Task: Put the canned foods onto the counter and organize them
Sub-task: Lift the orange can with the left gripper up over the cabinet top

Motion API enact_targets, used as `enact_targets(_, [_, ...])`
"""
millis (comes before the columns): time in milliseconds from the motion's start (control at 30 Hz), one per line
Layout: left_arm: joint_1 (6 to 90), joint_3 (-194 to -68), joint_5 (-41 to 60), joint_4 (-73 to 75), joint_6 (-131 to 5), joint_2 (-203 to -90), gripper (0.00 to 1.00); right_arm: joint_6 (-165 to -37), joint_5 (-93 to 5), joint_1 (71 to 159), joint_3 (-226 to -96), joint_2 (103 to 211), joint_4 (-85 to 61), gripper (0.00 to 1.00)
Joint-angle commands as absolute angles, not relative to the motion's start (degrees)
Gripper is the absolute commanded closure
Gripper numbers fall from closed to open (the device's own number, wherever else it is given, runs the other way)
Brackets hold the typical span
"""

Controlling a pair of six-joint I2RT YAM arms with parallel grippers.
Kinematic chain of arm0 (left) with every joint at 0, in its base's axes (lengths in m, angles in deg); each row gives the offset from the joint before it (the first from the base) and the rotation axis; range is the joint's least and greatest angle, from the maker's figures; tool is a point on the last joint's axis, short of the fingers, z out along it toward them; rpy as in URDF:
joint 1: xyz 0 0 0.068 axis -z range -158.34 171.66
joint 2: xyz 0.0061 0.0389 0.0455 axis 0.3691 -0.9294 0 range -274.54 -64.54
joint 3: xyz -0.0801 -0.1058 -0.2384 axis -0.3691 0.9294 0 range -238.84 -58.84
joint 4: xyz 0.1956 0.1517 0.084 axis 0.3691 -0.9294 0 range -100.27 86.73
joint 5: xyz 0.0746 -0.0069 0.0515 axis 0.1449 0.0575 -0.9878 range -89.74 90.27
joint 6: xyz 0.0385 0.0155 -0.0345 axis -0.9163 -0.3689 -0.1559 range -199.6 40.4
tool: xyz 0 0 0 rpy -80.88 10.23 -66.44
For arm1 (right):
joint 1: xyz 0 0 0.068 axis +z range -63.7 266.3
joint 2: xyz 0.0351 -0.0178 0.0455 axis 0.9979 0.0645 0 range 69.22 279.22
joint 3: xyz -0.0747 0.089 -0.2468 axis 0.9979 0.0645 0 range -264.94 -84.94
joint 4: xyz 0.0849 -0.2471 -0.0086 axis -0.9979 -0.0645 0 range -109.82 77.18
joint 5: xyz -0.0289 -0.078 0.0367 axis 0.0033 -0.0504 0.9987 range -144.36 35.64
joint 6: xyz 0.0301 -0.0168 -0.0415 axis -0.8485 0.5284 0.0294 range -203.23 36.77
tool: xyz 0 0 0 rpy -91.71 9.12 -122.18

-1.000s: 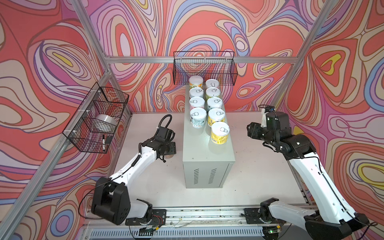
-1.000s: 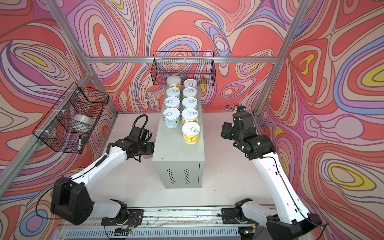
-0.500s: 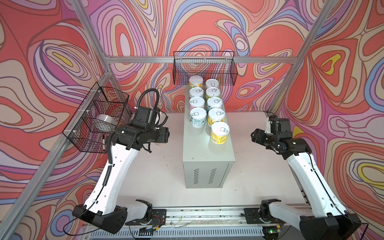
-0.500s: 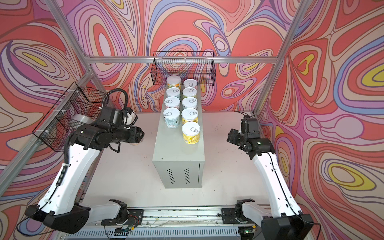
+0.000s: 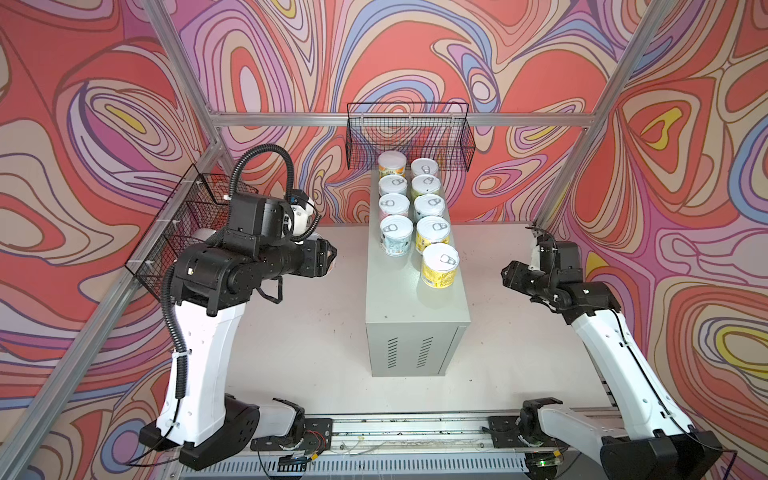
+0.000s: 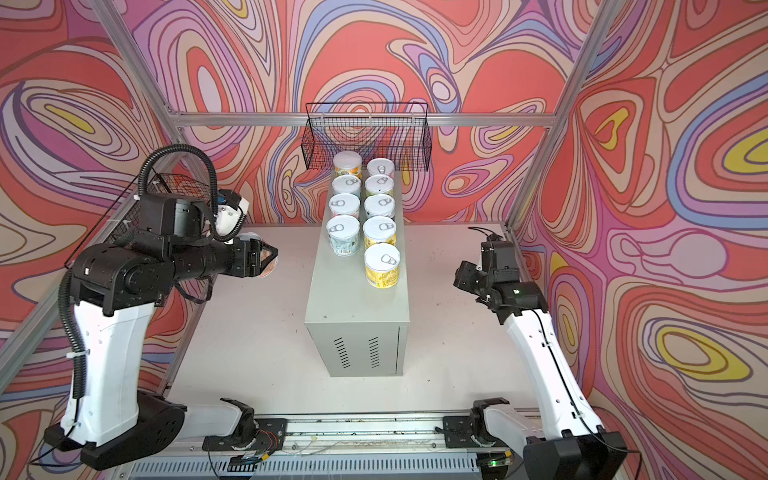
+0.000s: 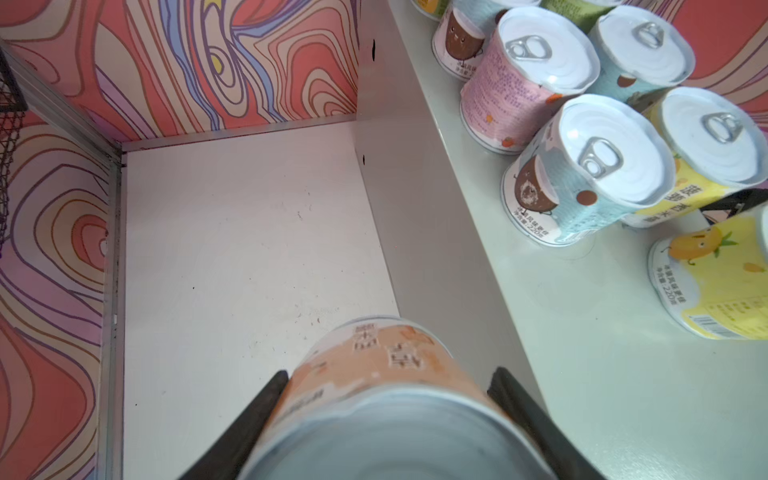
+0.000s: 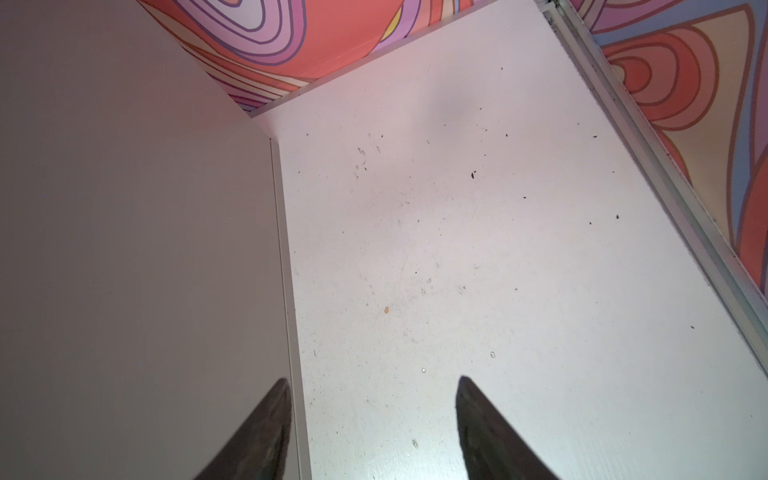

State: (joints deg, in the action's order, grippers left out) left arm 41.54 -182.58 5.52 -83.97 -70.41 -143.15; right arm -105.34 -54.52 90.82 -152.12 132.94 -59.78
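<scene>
Tapered black fingers (image 7: pixel 266 399) of the left gripper (image 7: pixel 390 374) clamp an orange-labelled can (image 7: pixel 374 353), its label clear only in the wrist view, left of the glossy grey counter (image 5: pixel 407 307) bearing nine cans (image 5: pixel 429 206). The right gripper (image 8: pixel 372 379) gapes empty over speckled white tabletop (image 8: pixel 457 249)

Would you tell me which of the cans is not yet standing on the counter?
The orange-labelled can, gripped by the left gripper beside the counter; the other nine cans stand upright on its top in two rows.
</scene>
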Motion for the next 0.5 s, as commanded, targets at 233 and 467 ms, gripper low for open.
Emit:
enact_targets(233, [52.2,-188.8,-0.7,-86.3,-70.1,-145.6,1.00,-106.1,-54.0,90.6,-150.1,131.8,-58.7,0.36])
enact_targets(467, [59.0,-188.1,-3.0,-86.0,-69.5,-146.7,1.00,-107.3,-51.9,90.7,-151.3,130.8,-58.4,0.38])
